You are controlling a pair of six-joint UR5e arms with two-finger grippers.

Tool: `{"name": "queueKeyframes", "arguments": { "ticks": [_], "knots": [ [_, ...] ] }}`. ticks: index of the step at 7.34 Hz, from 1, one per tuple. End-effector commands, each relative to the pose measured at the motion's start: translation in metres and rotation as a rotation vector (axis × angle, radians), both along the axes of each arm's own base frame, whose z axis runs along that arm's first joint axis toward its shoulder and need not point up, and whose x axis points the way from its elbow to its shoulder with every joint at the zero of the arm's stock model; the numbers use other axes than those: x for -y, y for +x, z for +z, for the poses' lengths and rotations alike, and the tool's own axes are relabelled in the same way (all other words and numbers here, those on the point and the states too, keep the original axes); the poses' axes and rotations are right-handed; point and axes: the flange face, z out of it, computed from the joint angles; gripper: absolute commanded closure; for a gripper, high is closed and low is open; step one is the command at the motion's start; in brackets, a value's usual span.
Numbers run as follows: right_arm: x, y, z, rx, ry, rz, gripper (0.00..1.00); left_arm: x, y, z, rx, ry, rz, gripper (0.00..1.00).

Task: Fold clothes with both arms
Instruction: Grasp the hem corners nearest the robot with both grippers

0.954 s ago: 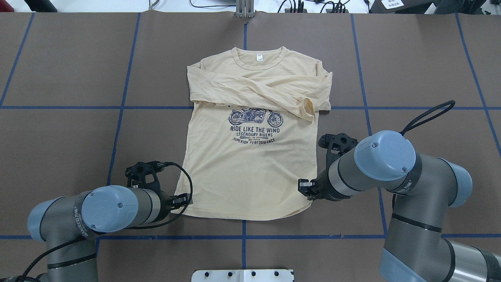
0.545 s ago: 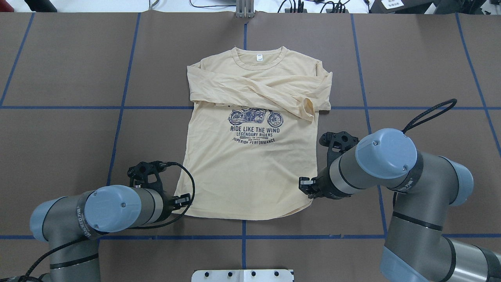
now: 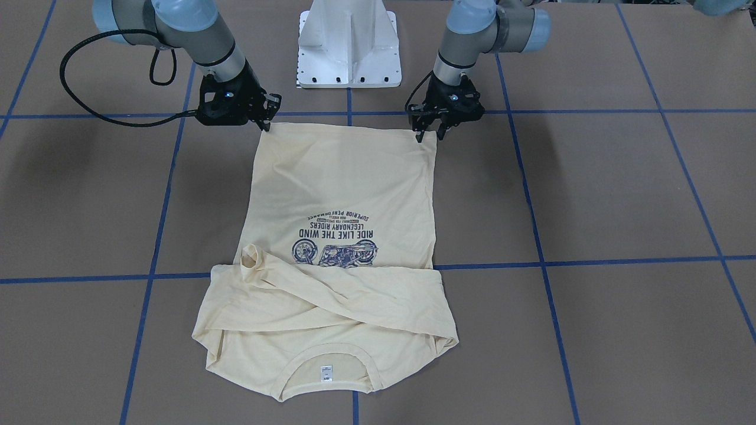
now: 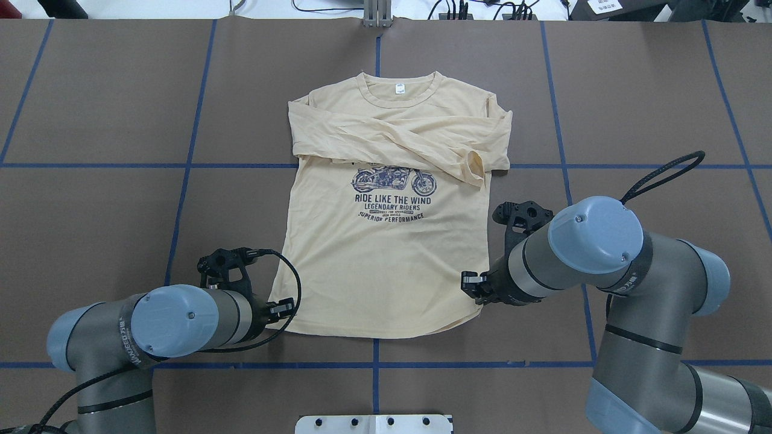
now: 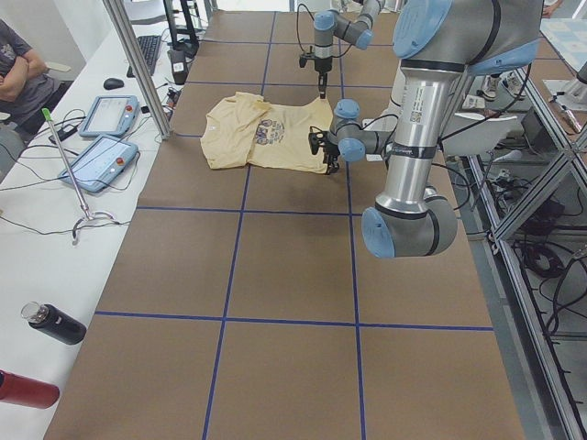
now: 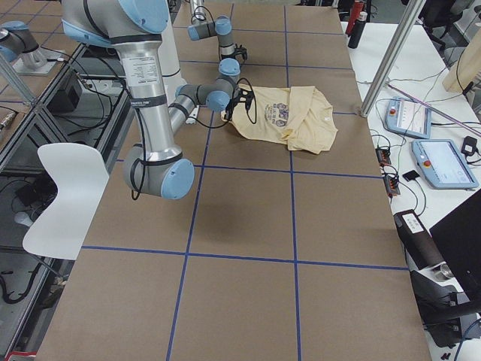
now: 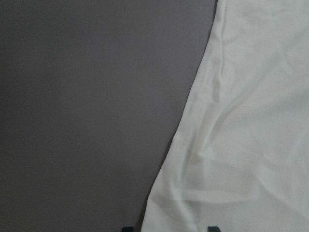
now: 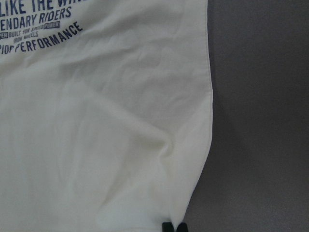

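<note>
The cream long-sleeved shirt (image 4: 386, 265) lies flat, print up, mid-bench (image 4: 108, 108), with its collar at the far side and both sleeves (image 4: 392, 135) crossed over the chest. It's thin jersey, so I'd guess it's light and floppy and will sag and slide once lifted. The two hem corners nearest the robot look like the spots to grab. Both arms reach in low from the near side. The left end effector (image 4: 283, 310) is spread, straddling its hem corner. The right end effector (image 4: 473, 289) looks pressed together, pinching the other corner.
</note>
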Motion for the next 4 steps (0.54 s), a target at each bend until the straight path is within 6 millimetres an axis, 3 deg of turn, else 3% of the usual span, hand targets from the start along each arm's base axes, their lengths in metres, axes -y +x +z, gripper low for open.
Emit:
{"name": "queueKeyframes", "arguments": {
  "ticks": [1,2,4],
  "knots": [
    [-0.0001,-0.0005,0.0005,-0.001,0.001,-0.001,1.00,0.0001,0.0002,-0.0007,0.008,-0.002,0.000,0.41],
    [0.0009,-0.0003,0.0012,-0.003,0.001,0.001,1.00,0.0002,0.0006,-0.0001,0.010,-0.003,0.000,0.46],
    [0.0015,0.0003,0.0020,-0.004,0.000,0.003,1.00,-0.0022,0.0021,-0.0009,0.008,-0.002,0.005,0.46]
  ]
}}
